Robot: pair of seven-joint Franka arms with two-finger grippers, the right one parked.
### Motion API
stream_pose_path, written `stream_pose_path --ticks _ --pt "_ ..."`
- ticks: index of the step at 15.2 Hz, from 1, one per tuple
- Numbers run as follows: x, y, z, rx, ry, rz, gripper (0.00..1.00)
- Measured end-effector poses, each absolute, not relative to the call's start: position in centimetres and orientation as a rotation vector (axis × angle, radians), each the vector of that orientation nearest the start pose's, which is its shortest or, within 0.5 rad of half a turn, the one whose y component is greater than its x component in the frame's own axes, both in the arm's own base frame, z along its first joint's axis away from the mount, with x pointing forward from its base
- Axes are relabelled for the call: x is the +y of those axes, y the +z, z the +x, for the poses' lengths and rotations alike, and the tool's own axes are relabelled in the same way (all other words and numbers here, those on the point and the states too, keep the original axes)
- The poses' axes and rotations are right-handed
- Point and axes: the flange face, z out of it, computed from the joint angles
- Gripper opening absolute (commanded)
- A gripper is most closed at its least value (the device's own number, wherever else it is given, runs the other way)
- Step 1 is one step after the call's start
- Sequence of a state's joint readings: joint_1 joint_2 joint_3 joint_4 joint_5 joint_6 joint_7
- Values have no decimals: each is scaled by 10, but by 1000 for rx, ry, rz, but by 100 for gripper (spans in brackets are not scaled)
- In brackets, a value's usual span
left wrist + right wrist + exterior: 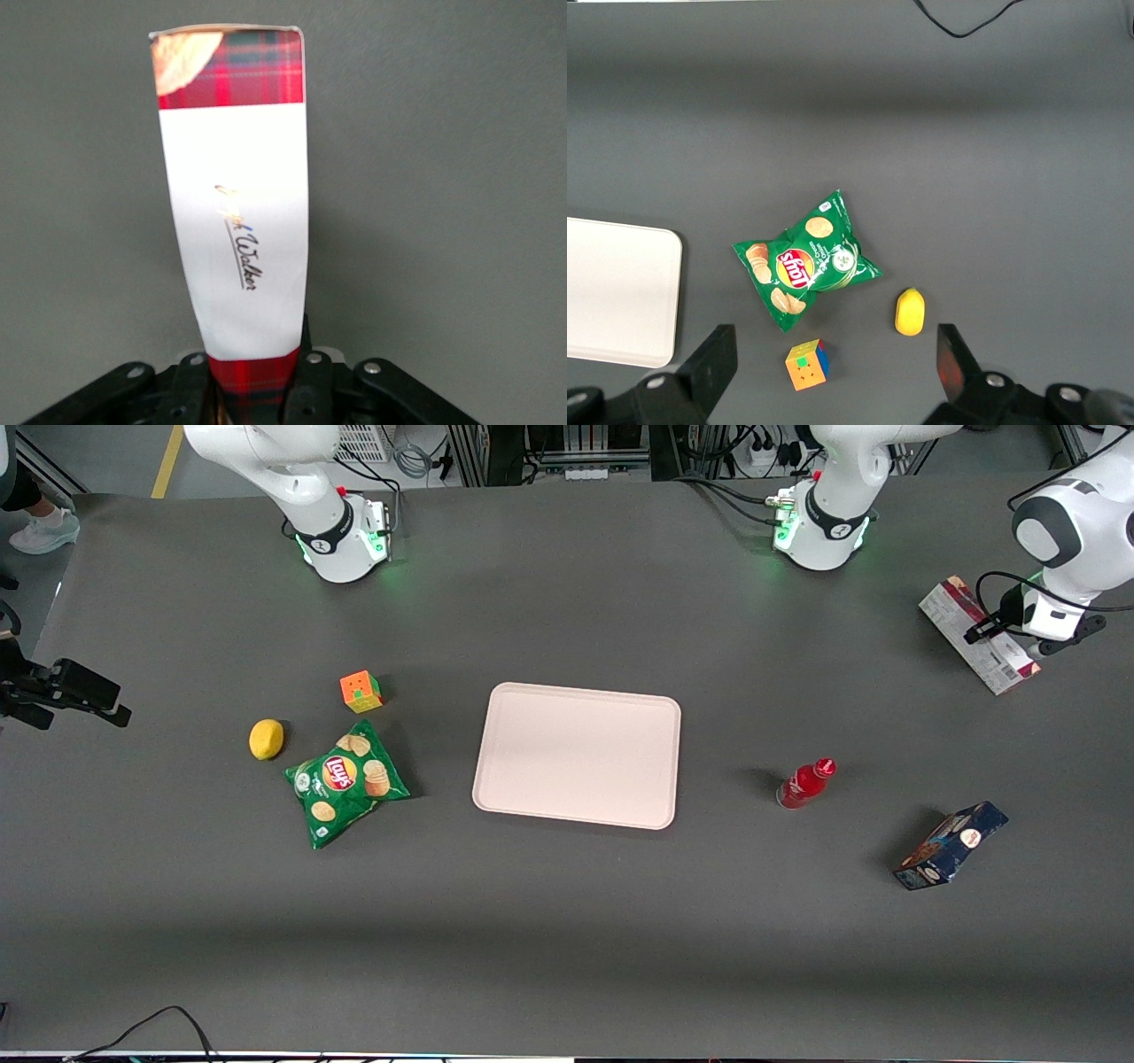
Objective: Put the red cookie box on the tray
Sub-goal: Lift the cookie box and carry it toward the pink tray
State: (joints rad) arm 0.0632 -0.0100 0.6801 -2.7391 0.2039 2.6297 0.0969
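Toward the working arm's end of the table, the red cookie box (976,634) is sitting clamped in the gripper (999,627), which is pinching it across its narrow sides partway along its length. From the front camera the carton is showing its pale grey-white face with a barcode, with a strip of red plaid along one edge, and it is lying at a slant. At the wrist camera the same box (237,221) is stretching away from the gripper (255,390), showing red plaid, a broad white label with script lettering and a cookie picture at its end.

Well apart from it, near the table's middle, the tray (578,754) is lying flat and bare on the dark table (567,921). Between the box and the tray, nearer the front camera, a small red bottle (805,783) is standing upright, and a dark blue cookie box (950,845) is resting nearer still. Toward the parked arm's end, a green chip bag (346,783), a lemon (266,739) and a colour cube (361,691) are clustering together.
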Motion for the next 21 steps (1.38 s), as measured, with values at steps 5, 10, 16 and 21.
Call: stream_pose_path --ticks 5,10,16,21 --pt "254 269 358 -544 353 -3023 0" --pt "165 391 480 -298 280 -3110 0" --pt "37 514 551 -24 3 -3199 2" --pt "-102 545 573 59 -2 -3208 2"
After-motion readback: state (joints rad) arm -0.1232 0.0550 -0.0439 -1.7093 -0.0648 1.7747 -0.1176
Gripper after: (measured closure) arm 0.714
